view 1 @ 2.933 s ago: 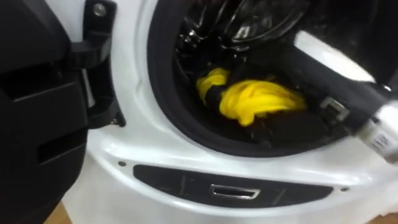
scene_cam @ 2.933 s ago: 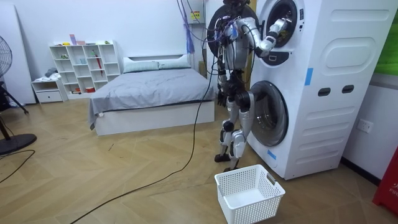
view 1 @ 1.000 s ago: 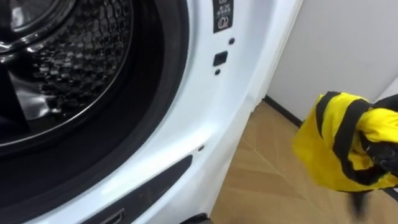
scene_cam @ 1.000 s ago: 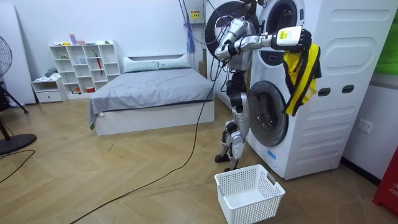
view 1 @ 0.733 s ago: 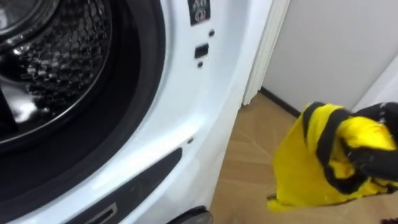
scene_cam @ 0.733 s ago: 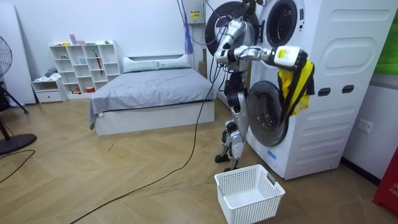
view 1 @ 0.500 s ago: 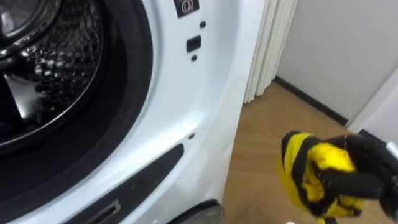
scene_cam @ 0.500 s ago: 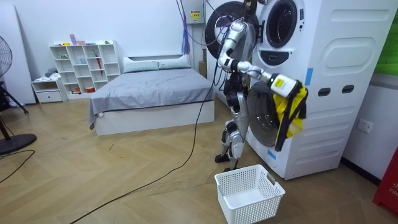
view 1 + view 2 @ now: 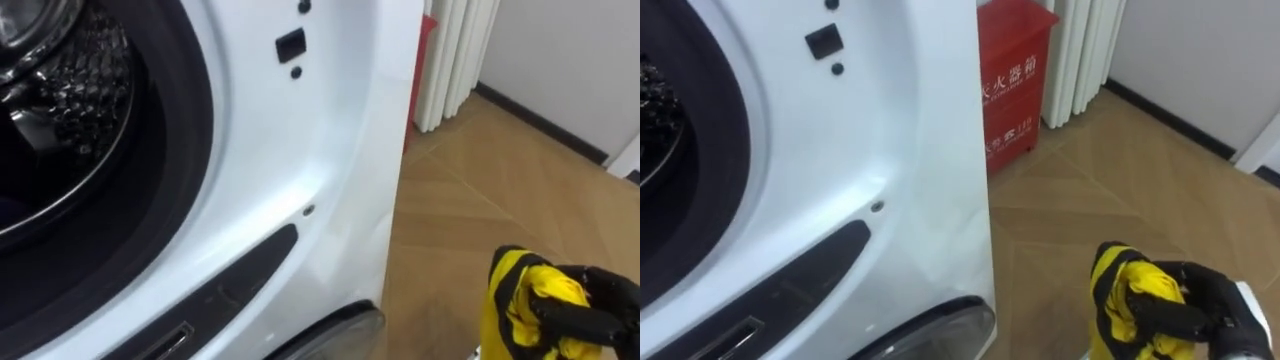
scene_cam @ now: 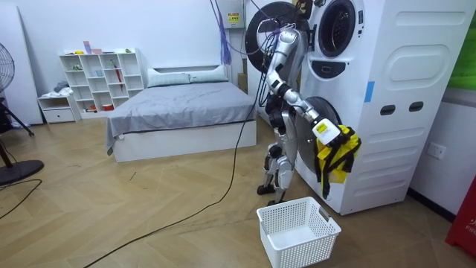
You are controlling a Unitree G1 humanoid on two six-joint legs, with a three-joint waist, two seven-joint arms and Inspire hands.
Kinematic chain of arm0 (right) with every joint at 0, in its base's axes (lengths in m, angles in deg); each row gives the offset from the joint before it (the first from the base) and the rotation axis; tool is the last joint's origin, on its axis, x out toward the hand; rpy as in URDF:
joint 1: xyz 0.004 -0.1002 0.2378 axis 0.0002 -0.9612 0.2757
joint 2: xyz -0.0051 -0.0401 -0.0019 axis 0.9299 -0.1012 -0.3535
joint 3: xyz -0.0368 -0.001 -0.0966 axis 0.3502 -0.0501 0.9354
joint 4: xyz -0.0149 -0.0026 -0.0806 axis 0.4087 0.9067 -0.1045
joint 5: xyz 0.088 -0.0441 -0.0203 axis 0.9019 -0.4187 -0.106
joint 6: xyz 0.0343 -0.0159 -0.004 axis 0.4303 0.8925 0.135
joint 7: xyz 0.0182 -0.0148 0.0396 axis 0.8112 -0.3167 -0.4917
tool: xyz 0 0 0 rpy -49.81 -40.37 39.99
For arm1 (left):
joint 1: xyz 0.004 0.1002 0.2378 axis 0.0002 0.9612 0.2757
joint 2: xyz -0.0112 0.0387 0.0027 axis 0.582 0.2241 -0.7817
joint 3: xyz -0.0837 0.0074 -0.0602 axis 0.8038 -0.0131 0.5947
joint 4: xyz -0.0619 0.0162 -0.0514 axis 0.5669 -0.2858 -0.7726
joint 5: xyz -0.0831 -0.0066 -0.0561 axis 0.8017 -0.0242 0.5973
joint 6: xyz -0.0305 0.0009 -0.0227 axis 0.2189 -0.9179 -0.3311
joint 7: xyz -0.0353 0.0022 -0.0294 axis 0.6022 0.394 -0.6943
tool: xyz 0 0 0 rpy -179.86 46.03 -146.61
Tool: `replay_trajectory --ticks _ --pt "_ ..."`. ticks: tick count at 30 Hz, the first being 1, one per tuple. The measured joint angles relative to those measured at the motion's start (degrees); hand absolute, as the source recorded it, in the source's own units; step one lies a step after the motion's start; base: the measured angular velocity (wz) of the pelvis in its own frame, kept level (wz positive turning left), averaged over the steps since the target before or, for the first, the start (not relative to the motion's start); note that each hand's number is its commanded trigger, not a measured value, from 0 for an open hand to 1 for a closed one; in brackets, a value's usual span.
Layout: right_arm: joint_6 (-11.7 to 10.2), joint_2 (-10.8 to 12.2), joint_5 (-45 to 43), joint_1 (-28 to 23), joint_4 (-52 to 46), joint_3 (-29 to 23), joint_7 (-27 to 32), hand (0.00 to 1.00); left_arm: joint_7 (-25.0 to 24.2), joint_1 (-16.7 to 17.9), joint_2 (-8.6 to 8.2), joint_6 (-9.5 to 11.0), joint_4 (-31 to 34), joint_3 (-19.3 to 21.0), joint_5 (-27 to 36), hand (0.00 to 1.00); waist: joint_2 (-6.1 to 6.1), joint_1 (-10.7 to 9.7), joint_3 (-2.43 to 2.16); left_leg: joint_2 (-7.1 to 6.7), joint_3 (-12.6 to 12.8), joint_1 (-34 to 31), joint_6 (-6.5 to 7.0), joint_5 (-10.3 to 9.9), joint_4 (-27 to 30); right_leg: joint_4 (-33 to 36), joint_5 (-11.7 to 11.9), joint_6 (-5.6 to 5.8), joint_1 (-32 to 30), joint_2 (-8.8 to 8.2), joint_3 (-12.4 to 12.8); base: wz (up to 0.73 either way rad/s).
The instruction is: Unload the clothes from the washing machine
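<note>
Your right hand [image 9: 1202,303] is clamping the garment [image 9: 1124,298]; if you're releasing now, it's risking landing beside the basket [image 10: 297,253].

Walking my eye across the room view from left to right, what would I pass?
Fan → white shelf → bed → yellow garment → red box at the right edge.

Yellow garment [image 9: 525,310] with black bands, bunched at the top and hanging loose below. Clutched in the curled fingers of the right hand [image 9: 1200,305], outside the drum, low before the white washing machine [image 10: 387,89], upper door swung open.
</note>
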Motion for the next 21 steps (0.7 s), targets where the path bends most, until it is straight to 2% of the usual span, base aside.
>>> replay_trajectory --ticks 3,4,9,14,19,21 --pt "-0.5 0.0 0.08 -0.07 1.17 0.05 1.36 1.0 -0.19 -0.1 0.0 0.24 0.38 -0.59 2.03 0.0 0.35 -0.09 -0.16 -0.39 0.2 -1.22 0.28 0.18 0.01 1.39 -0.12 0.19 -1.85 -0.32 -0.14 0.0" --pt "-1.3 0.0 0.17 -0.06 2.2 0.05 1.91 1.0 -0.25 -0.15 0.01 0.24 0.67 -1.0 2.79 0.0 0.45 -0.1 -0.19 -0.54 0.2 -1.69 0.38 0.32 -0.06 1.65 -0.18 0.25 -2.46 -0.45 -0.15 0.0" --pt "-1.72 0.0 2.41 -0.58 5.01 0.09 4.19 1.0 -0.34 -0.39 -0.04 0.25 1.14 -2.71 6.18 0.0 1.12 -0.65 -0.09 -1.24 0.39 -2.82 0.69 0.51 -0.14 3.29 -0.9 0.61 -4.38 -0.86 0.15 0.0" --pt "-2.96 0.0 3.94 -1.35 5.09 -0.18 5.69 1.0 -0.77 0.04 -0.27 0.23 0.99 -2.7 6.17 0.0 1.63 -2.18 0.07 -2.1 0.42 -3.29 0.87 0.61 -0.31 5.16 -1.99 0.81 -5.91 -1.36 0.35 0.02" --pt "-4.28 -0.01 3.74 -0.94 6.44 -0.6 6.05 1.0 -0.95 0.05 -0.32 0.29 1.08 -2.73 6.16 0.0 2.04 -3.18 0.06 -2.75 0.26 -4.15 1.19 0.8 -0.32 6.38 -2.42 1.06 -7.47 -1.71 0.41 0.03" --pt "-4.33 -0.01 3.87 -1.33 6.77 -0.72 6.4 1.0 -0.95 0.08 -0.61 0.26 1.05 -2.85 6.18 0.0 2.53 -3.17 0.27 -2.88 0.62 -4.2 1.24 0.83 -0.52 6.4 -2.43 1.09 -7.78 -1.58 0.75 -0.07"
